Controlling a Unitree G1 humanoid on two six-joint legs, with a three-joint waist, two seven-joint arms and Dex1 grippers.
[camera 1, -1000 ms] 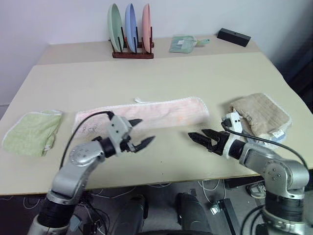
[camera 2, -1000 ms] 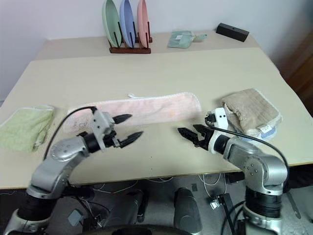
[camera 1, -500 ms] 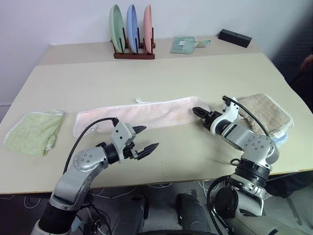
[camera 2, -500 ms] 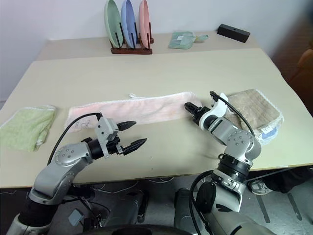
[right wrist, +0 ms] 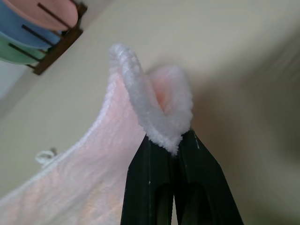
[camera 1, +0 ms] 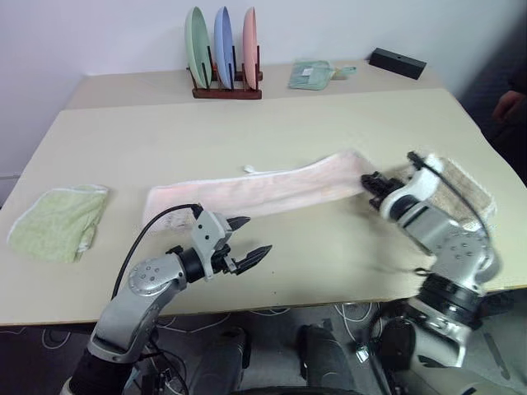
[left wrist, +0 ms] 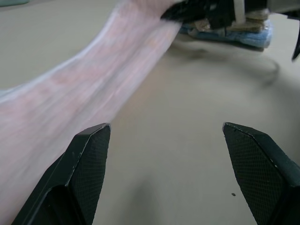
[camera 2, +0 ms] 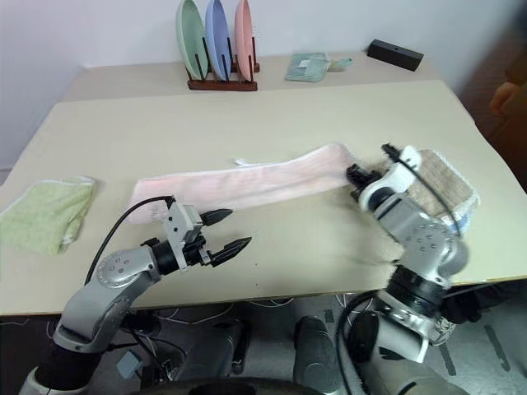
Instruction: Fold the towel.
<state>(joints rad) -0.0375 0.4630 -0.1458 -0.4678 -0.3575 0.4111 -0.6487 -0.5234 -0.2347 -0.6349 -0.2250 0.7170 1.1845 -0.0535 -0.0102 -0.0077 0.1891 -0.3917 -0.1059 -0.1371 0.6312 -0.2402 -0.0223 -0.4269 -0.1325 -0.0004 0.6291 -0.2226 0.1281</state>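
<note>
The towel (camera 1: 263,188) — pink, fluffy terry, a long narrow band — lies on the counter (camera 1: 247,123); right gripper (right wrist: 172,140) pinches its seemingly raised end. Left gripper (camera 1: 251,237) hovers nearby, fingers spread.

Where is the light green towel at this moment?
The folded light green terry towel lies at the table's left edge in the head views, left of the long pale pink towel.

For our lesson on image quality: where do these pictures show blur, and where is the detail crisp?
Left wrist view: the towel is smeared, while the left gripper fingers look crisp. Right wrist view: towel pile at the right gripper is sharp; the plates are soft. Head views: mostly clear.
</note>
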